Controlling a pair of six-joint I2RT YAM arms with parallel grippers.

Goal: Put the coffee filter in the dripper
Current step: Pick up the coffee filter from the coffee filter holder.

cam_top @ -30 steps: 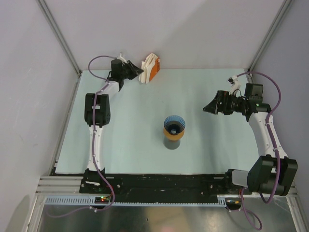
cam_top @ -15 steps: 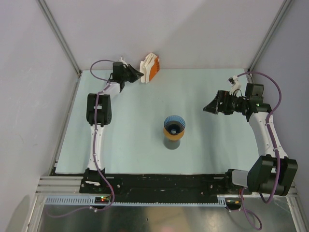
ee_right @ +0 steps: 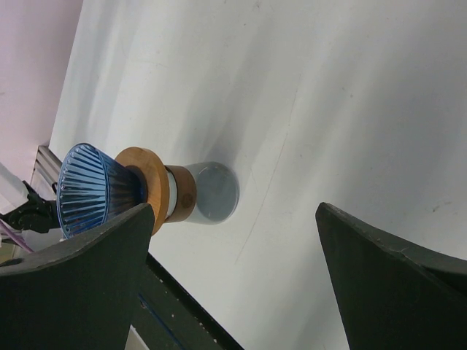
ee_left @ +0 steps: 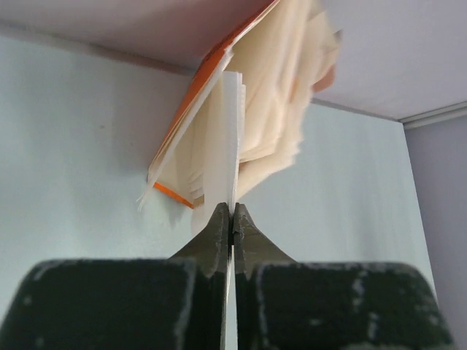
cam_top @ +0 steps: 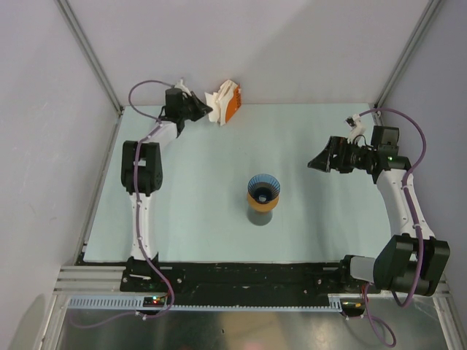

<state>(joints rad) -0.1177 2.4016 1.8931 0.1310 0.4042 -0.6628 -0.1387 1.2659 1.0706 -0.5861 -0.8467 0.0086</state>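
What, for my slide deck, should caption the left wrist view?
Left gripper pinching a white coffee filter at the orange pack.

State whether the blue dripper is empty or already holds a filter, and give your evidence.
Empty: the top view looks into the dripper and shows bare blue ribs, no paper. The left claw pinches a filter elsewhere.

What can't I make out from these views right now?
Sheet count pinched by the left gripper: left wrist sees the white paper filter edge-on; top view too small.
Orange filter holder: left wrist, top cut off, blurred.
Blue ribbed cone dripper: right wrist, a right gripper finger covers part of its rim.
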